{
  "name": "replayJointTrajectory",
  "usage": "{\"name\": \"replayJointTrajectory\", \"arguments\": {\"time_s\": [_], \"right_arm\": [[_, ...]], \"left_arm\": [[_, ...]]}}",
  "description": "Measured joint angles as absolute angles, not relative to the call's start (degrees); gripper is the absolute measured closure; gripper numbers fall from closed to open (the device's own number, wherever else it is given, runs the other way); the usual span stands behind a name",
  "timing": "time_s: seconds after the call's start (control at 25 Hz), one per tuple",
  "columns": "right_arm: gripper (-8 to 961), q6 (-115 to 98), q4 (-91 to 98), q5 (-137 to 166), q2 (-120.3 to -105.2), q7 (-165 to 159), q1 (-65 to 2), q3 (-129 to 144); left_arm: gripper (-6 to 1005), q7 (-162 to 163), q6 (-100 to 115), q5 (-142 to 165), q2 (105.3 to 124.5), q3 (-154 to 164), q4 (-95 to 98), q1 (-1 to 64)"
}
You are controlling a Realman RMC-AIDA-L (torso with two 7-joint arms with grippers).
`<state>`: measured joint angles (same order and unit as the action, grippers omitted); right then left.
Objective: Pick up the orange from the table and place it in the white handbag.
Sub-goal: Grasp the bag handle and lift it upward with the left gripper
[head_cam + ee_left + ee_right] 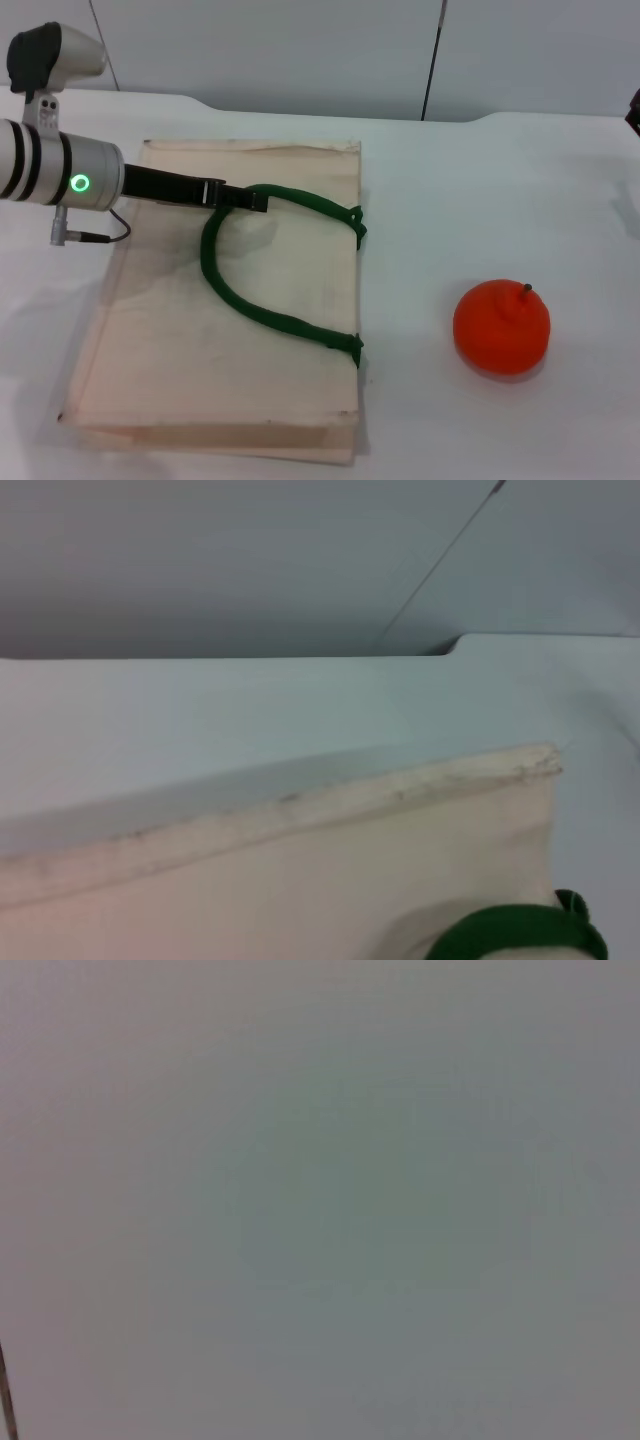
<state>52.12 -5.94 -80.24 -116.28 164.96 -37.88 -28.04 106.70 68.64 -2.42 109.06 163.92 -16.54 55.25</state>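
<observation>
The orange (501,326) sits on the white table (480,190) to the right of the white handbag (230,360), a small dark stem on top. The handbag lies flat, its green handle (262,310) looping over the top face. My left gripper (238,196) reaches from the left over the bag's far part and is shut on the top of the handle loop, which looks slightly raised there. The left wrist view shows the bag's far edge (300,810) and a bit of the handle (520,932). My right gripper is out of view; its wrist view shows only a plain pale surface.
A grey wall with a dark vertical seam (432,60) stands behind the table's far edge. A small dark shape (634,110) shows at the right edge of the head view. Bare tabletop lies between the bag and the orange.
</observation>
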Motion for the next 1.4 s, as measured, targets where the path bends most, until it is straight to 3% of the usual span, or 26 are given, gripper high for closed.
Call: {"name": "replayJointTrajectory", "arguments": {"time_s": [0.08, 0.48, 0.72, 0.84, 1.2, 1.4], "right_arm": [[74, 52.12, -5.86, -80.24, -116.28, 164.96, -37.88, -28.04], [74, 50.30, -5.96, -80.24, -116.28, 164.96, -37.95, -28.04], [75, 50.17, -5.79, -80.25, -116.28, 164.97, -37.96, -28.04], [75, 50.17, -5.73, -80.23, -116.26, 164.97, -37.71, -28.04], [75, 50.18, -5.71, -80.31, -116.19, 164.97, -37.56, -28.04], [75, 50.49, -5.71, -80.33, -116.18, 164.88, -37.33, -28.04]], "left_arm": [[232, 106.82, 68.63, -2.40, 109.03, 163.92, -16.60, 55.16], [469, 106.14, 68.47, -3.12, 109.08, 163.94, -16.84, 54.93], [681, 102.39, 69.71, -8.64, 109.41, 163.89, -16.84, 54.40], [848, 94.08, 78.27, -17.95, 108.82, 163.92, -17.33, 53.64], [856, 80.96, 112.29, -32.02, 105.43, 164.06, -27.45, 54.53], [856, 86.23, 117.98, -33.57, 103.32, 164.10, -30.57, 55.23]]}}
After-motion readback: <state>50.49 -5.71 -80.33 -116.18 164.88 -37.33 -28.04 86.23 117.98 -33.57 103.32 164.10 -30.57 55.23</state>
